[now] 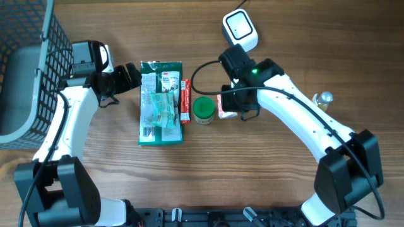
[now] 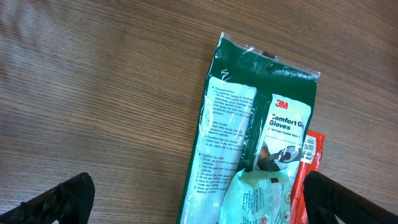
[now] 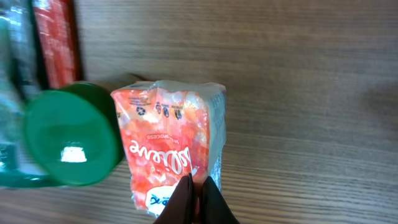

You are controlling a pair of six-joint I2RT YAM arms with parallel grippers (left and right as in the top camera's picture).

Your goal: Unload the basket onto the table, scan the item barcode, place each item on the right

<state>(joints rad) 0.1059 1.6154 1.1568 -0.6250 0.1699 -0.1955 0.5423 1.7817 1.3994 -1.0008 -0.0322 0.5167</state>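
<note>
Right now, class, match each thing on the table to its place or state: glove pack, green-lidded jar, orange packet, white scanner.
Things:
1. glove pack
2. green-lidded jar
3. orange packet
4. white scanner

Places or states:
a. pinched by the shut right fingers
b. at the table's far side, apart from the goods
c. between the red stick pack and the orange packet
d. lying flat, next to the open left fingers

Pairs: 1-d, 2-c, 3-a, 4-b.

Items in a row on the surface (image 1: pixel 252 176)
Left to right: gloves pack (image 1: pixel 160 102), slim packet (image 1: pixel 185 101), jar (image 1: pixel 203 110), pouch (image 1: pixel 227 108); scanner (image 1: pixel 240 28) behind them, basket (image 1: pixel 31 63) far left.
</note>
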